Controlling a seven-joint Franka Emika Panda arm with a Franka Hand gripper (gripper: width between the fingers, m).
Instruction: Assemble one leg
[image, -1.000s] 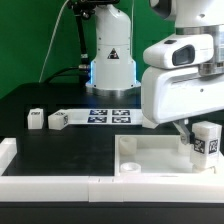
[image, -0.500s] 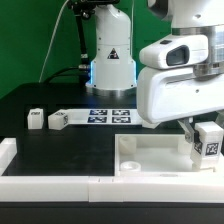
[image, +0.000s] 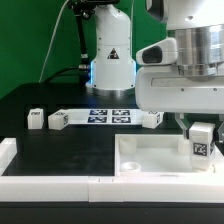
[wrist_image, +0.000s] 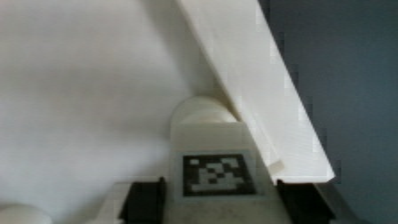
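My gripper (image: 201, 128) is shut on a leg (image: 201, 142), a small white post with a black-and-white tag, and holds it upright over the right side of the large white tray-like part (image: 150, 158). In the wrist view the leg (wrist_image: 217, 150) sits between my two black fingers (wrist_image: 148, 203), its tag facing the camera, with the tray's raised rim (wrist_image: 249, 80) running diagonally beside it. Two more legs (image: 36, 119) (image: 57, 120) lie on the black table at the exterior view's left. Another leg (image: 152, 121) shows behind the tray.
The marker board (image: 108, 115) lies flat behind the tray in front of the arm's base (image: 110, 60). A white wall (image: 60, 185) runs along the table's front edge, with a raised end (image: 8, 148) at the exterior view's left.
My gripper with the leg has moved slightly toward the exterior view's left over the tray, uncovering a leg behind the tray.
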